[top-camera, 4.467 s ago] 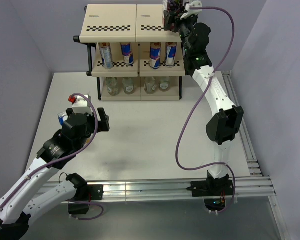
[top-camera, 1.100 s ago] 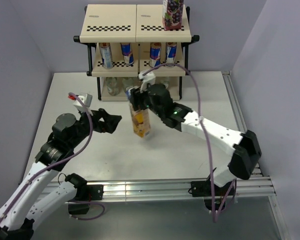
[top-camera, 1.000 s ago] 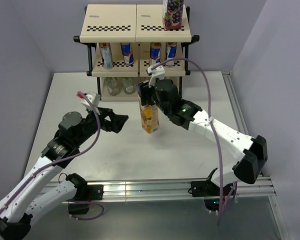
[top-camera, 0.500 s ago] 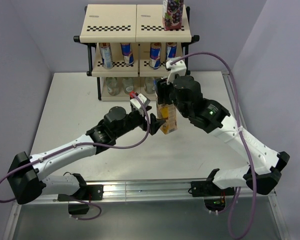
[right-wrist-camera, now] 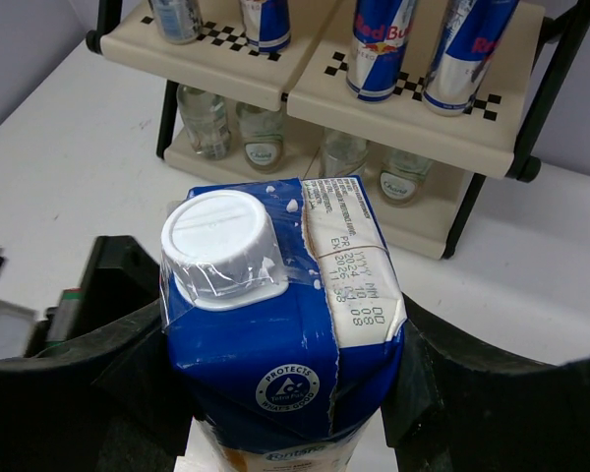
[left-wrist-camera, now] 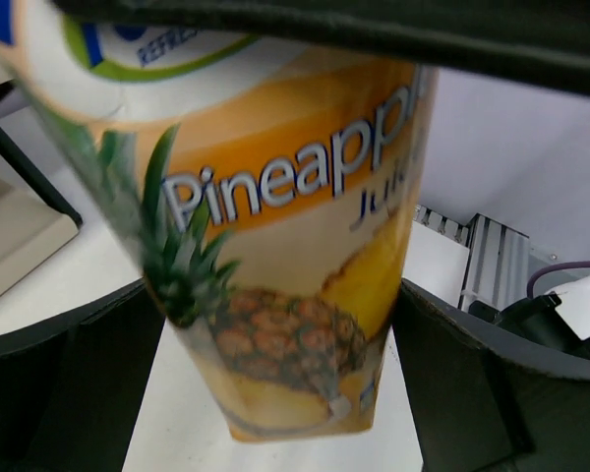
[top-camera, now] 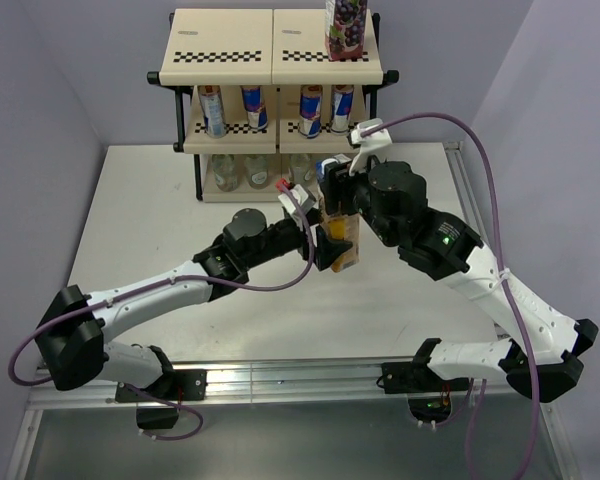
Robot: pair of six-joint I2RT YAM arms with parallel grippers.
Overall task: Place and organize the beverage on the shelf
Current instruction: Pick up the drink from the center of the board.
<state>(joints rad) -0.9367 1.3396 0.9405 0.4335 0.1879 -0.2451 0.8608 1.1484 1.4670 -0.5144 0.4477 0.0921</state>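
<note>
here's the pineapple carton (top-camera: 340,240), off the desk (top-camera: 160,220) and hanging roughly upright over its middle, a little in front of the shelf (top-camera: 230,50). the right fingers (top-camera: 332,192) are clamped on its blue top, one each side just under the white cap. the left fingers (top-camera: 327,248) come in from the left and stand wide apart, one on each side of the carton's lower body; i see a gap on both sides, so no contact there.

on the shelf, the grape carton (top-camera: 346,28) stands at the front right corner of the top tier, the cans (top-camera: 255,108) line the middle tier and the bottles (top-camera: 250,172) the bottom one. so this carton looks like the last drink to go up.

the step in hand reads as a handover, or a mid-air steadying. if it is a handover, the left fingers need to close squarely on the flat sides before the right ones let go, or the carton could tip. then it needs a high lift over the top tier's front edge, to set down beside the grape carton.
</note>
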